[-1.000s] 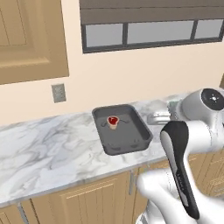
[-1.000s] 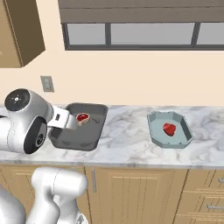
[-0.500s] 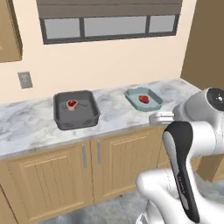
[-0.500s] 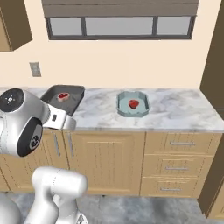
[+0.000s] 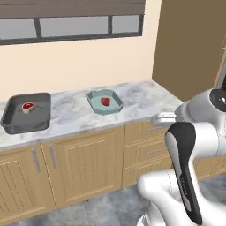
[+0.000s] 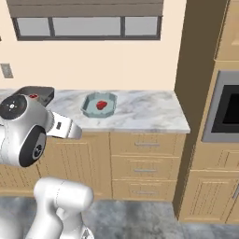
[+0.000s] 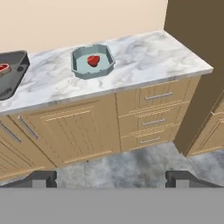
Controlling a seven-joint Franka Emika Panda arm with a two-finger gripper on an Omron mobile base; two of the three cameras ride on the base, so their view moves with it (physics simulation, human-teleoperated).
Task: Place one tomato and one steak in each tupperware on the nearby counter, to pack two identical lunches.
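Hand (image 7: 112, 178) hangs released and empty, its two dark fingertips (image 7: 40, 178) spread far apart at the bottom of the hand view, well back from the bench (image 7: 144, 57) and above the grey floor (image 7: 131, 162) in front of the cabinets. On the marbled bench sit the two boxes, apart from one another: the pale teal tupperware (image 5: 105, 102) with cut corners lies nearer the tall brown cabinet panel (image 6: 186, 93), and the dark grey tupperware (image 5: 26, 113) lies further along toward the left of the left base view. Inside the teal box rests one plain deep red steak (image 7: 92, 60), roughly in the middle — it shows as a small red lump in both base views too. Inside the grey box lies the pink-red steak (image 5: 28, 106) with a pale rim, toward the back of that box. Below the bench run light wooden doors (image 5: 84, 163) and, to the right, a stack of three drawers (image 6: 145, 163) with metal handles. Behind the bench a window (image 5: 70, 26) crosses the cream wall — its dark frame splits it into panes. An oven (image 6: 224, 108) is set into the cabinetry right of the brown panel in the right base view.
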